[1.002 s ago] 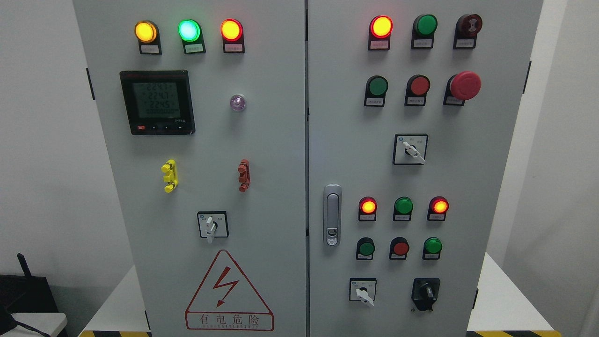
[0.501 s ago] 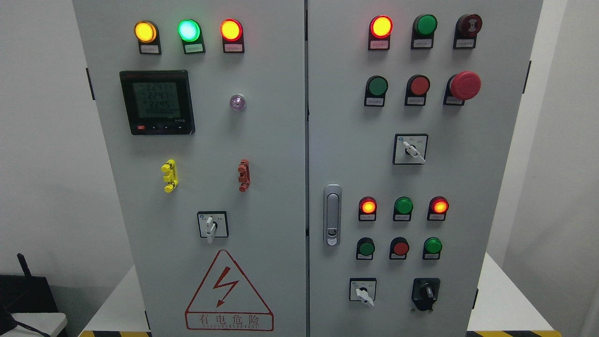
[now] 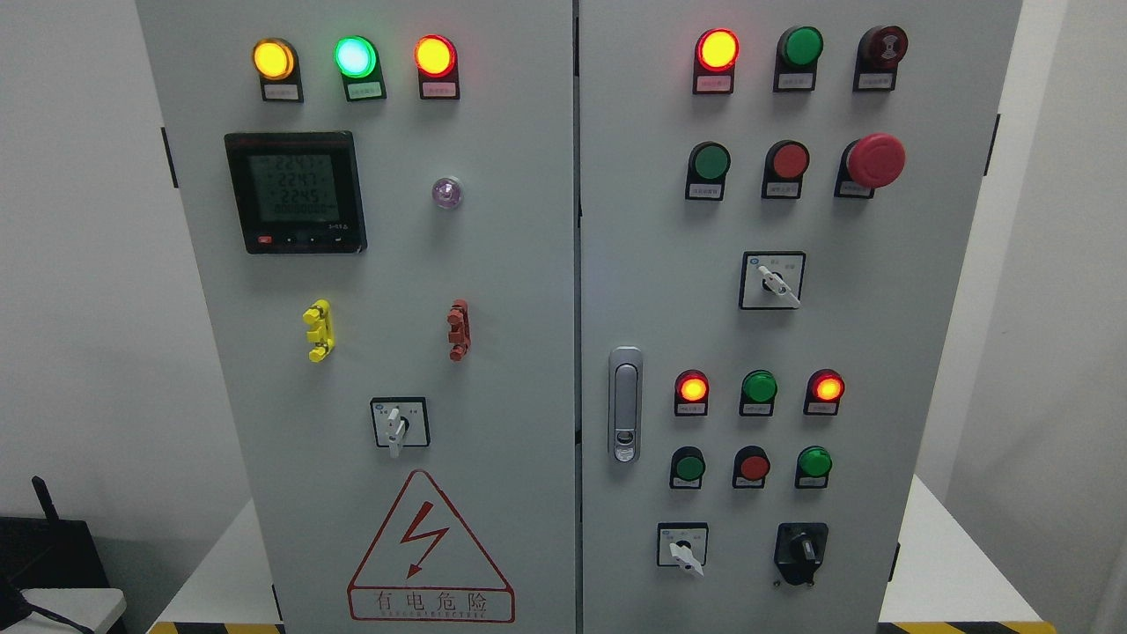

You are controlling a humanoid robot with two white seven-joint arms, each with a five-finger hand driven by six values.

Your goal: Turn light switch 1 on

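Observation:
A grey two-door electrical cabinet (image 3: 493, 264) fills the head view. Its left door carries a lit yellow lamp (image 3: 273, 59), a lit green lamp (image 3: 355, 56), a lit red lamp (image 3: 435, 55), a digital meter (image 3: 295, 192) and a white rotary switch (image 3: 398, 424) pointing down. The right door has a lit red lamp (image 3: 718, 49), unlit green and red push buttons (image 3: 710, 162), a red mushroom stop button (image 3: 874, 160) and rotary switches (image 3: 772, 280). The labels are too small to tell which control is switch 1. Neither of my hands shows.
A door handle (image 3: 625, 403) sits at the right door's left edge. Yellow (image 3: 318, 331) and red (image 3: 458, 329) clips stick out of the left door. A black device (image 3: 48, 546) stands at the lower left. White walls flank the cabinet, which rests on a white base (image 3: 942, 563).

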